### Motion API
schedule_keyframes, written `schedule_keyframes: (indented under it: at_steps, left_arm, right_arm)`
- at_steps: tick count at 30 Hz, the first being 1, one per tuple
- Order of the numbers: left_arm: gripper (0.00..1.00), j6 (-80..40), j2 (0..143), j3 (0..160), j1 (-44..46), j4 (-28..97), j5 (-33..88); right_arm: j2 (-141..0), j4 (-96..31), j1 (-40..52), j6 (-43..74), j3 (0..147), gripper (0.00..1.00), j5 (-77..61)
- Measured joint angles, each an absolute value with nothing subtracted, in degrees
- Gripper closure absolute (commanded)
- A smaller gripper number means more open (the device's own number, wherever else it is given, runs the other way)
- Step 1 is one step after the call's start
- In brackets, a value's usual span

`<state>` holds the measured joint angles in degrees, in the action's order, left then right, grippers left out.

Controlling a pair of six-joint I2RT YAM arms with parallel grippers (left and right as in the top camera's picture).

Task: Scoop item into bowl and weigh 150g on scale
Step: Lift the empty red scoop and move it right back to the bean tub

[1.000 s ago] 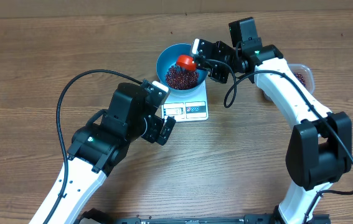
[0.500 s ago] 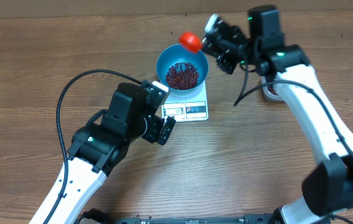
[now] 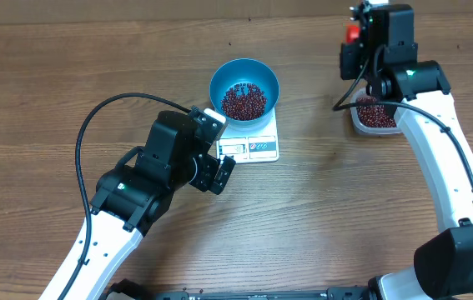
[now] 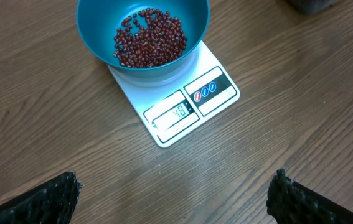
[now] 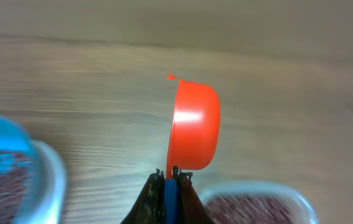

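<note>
Blue bowl (image 3: 257,71) sits on the white scale (image 3: 268,132), upper center of the overhead view. Beans (image 3: 243,101) are heaped inside it and the display reads 48. Left gripper (image 4: 175,202) has its jaws wide and empty, low in the left wrist view, near the scale. Right gripper (image 5: 170,186) is pinched tight on the handle of the red scoop (image 5: 193,124). The scoop is turned on its side, upper right of the overhead view, by the clear tub (image 5: 257,186) of beans.

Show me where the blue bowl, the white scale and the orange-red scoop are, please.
blue bowl (image 4: 95,34): left wrist view, on the bare inner wall at its left.
white scale (image 4: 175,114): left wrist view, on its display window.
orange-red scoop (image 5: 196,127): right wrist view, on the cup's rounded side.
</note>
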<state>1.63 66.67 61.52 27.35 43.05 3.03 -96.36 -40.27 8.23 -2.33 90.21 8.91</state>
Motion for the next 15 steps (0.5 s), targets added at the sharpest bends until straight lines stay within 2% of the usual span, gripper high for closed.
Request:
schedule_keyframes:
  at_steps: [10, 15]
  left_arm:
    - [0.00, 1.6, 66.7, 61.5, 27.4, 43.0, 3.0]
    - [0.01, 1.6, 66.7, 61.5, 27.4, 43.0, 3.0]
  right_arm:
    - [-96.4, -50.0, 8.2, 4.6, 90.2, 0.96, 32.1]
    - [-96.4, -55.0, 8.2, 5.3, 90.2, 0.96, 36.9]
